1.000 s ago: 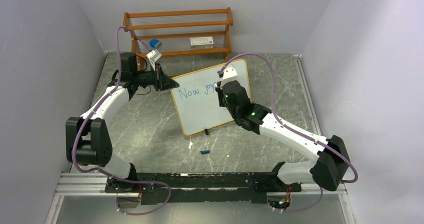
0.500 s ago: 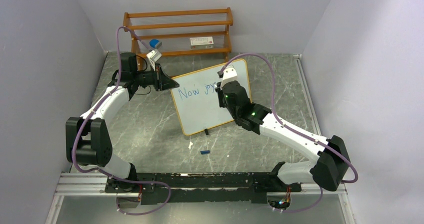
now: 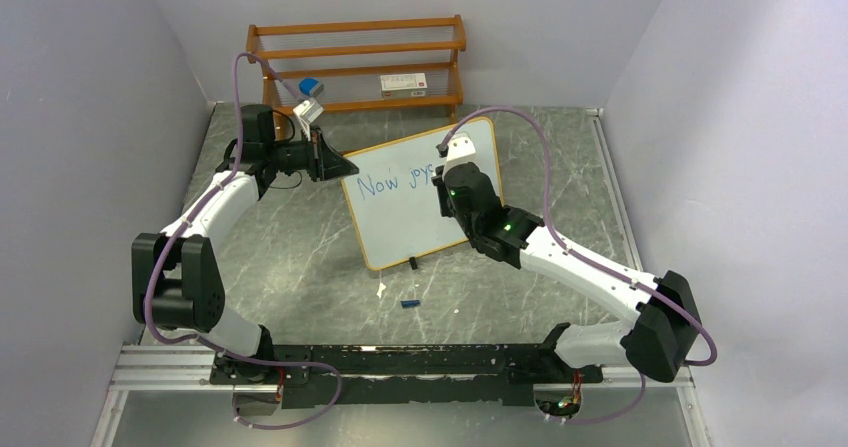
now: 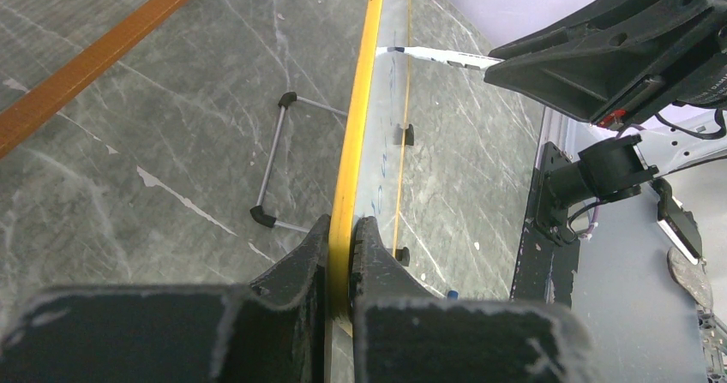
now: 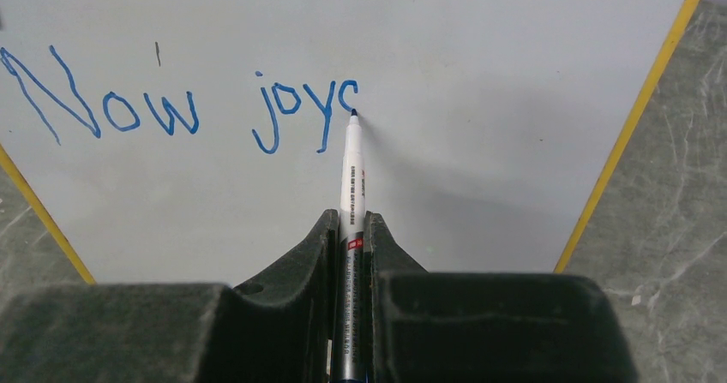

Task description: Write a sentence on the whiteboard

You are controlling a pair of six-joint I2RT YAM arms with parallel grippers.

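The whiteboard (image 3: 410, 222) stands tilted in mid table on small black feet. My left gripper (image 3: 335, 164) is shut on its upper left edge; the left wrist view shows the yellow frame (image 4: 360, 100) pinched between the jaws of the left gripper (image 4: 343, 224). My right gripper (image 5: 350, 220) is shut on a white marker (image 5: 352, 169), whose tip touches the whiteboard (image 5: 480, 74). The sentence (image 5: 171, 109) in blue reads "Now joy" plus a curved stroke, and the tip rests at that stroke's end. From above, the right gripper (image 3: 445, 172) covers the end of the sentence (image 3: 390, 182).
A brown wooden shelf rack (image 3: 357, 62) stands against the back wall, holding a blue-and-white block (image 3: 309, 86) and a white box (image 3: 403, 83). A blue marker cap (image 3: 408, 304) and a white scrap (image 3: 381, 289) lie on the table in front of the board.
The right gripper has shifted slightly right along the board, and a new stroke shows after "joy". The left arm and the board have not moved.
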